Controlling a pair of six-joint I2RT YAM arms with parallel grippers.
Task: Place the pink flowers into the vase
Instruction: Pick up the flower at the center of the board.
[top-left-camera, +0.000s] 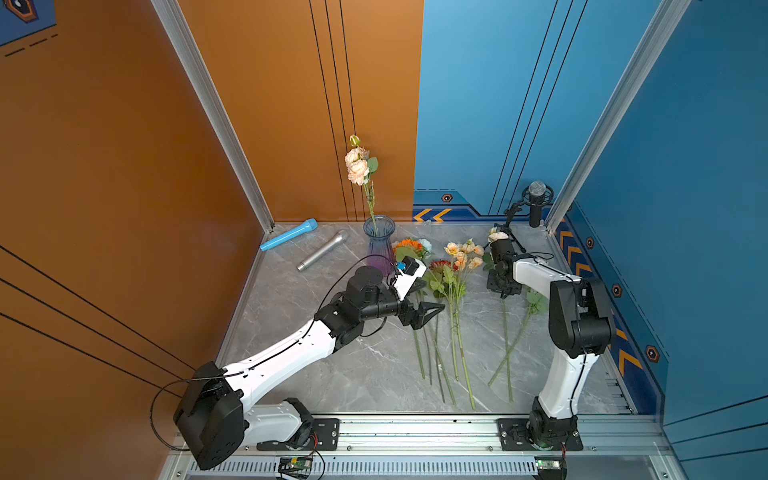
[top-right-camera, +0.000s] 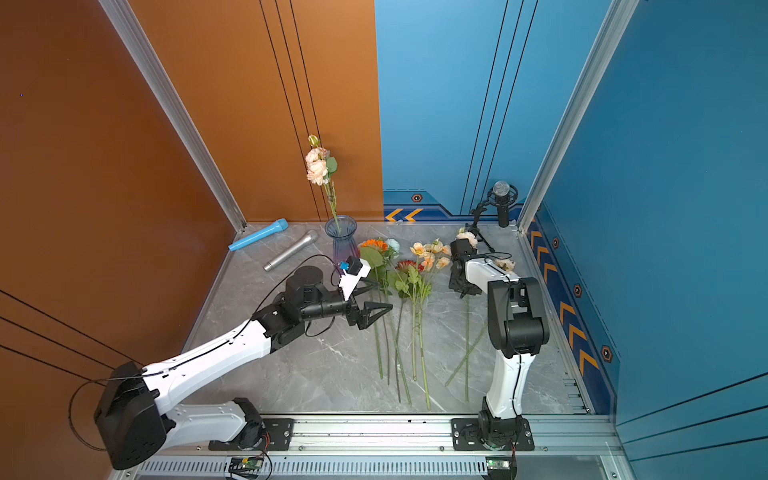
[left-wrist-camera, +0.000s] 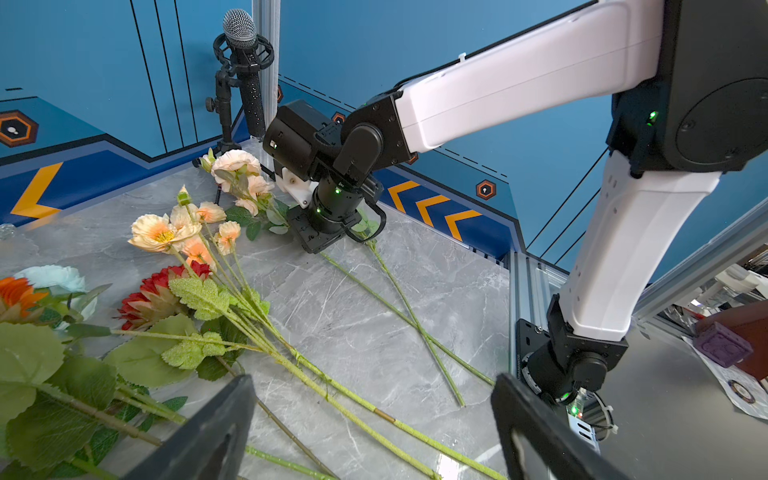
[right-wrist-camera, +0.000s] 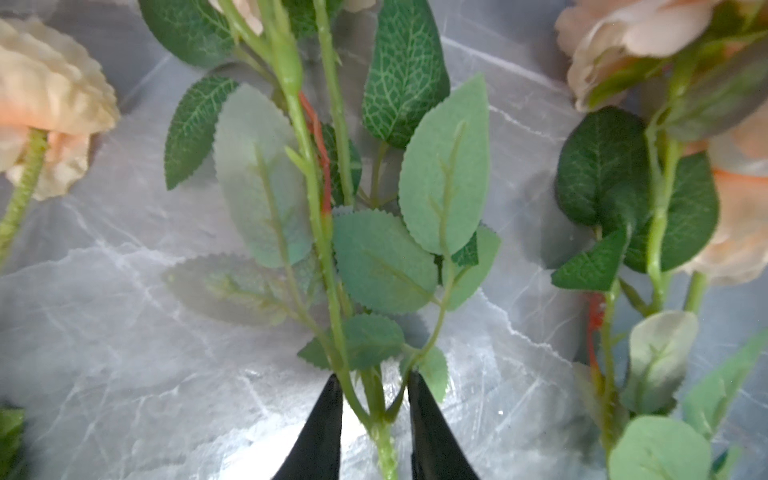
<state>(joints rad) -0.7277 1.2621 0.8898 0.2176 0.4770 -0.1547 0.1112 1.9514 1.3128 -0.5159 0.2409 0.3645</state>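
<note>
Showed one of the pink flowers (top-left-camera: 358, 166) upright in the vase (top-left-camera: 388, 237) by the surface's far edge, two flat near its right edge. Found right gripper (right-wrist-camera: 372, 376) narrowed around one lying stem (right-wrist-camera: 327, 257), not touching; left gripper (top-left-camera: 429, 318) spread, empty. Judged stems light, wiry, petals soft: best pinched on bare stem below leaves. Revealed that gap in the right wrist view only; hidden in both top views.

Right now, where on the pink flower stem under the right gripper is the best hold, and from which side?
Grip the pink flower stem just below its lowest leaves, from above, right gripper straddling it. It lies flat on the table, thin and bare there; leaves and blooms crowd the rest.
</note>
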